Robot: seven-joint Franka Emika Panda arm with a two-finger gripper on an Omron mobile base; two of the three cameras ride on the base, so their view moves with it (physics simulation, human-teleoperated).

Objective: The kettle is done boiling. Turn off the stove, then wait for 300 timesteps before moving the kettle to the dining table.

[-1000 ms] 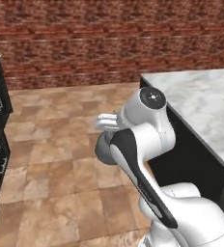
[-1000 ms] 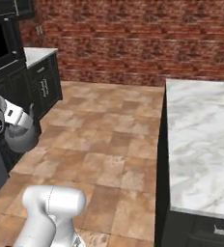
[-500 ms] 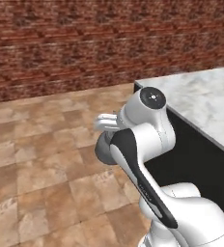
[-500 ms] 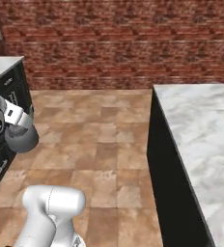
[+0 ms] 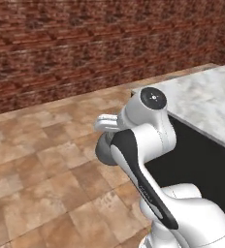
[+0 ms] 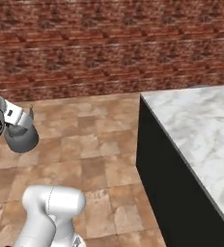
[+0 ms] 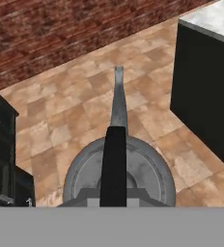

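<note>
The kettle (image 6: 21,137) is a squat grey metal pot hanging off the floor, held by its top handle in my gripper (image 6: 23,120), which is shut on it. In the hand view I look down on the kettle's round lid (image 7: 87,173), its dark handle (image 7: 116,159) and its spout pointing away. In the left base view the kettle (image 5: 104,151) peeks out from behind my arm. The dining table (image 6: 201,125), a white marble top on a dark base, stands to the right of the kettle, seen too as the dining table (image 5: 206,99) and its corner (image 7: 215,17). The stove is out of view.
A red brick wall (image 5: 85,43) runs across the back. Brown tiled floor (image 6: 94,144) lies open between me and the table. Dark cabinets (image 7: 0,154) stand at the left edge of the hand view.
The whole scene has slid leftward as the base turns: the dark cabinets left both base views and the marble table looms larger. The kettle stays held in the same pose.
</note>
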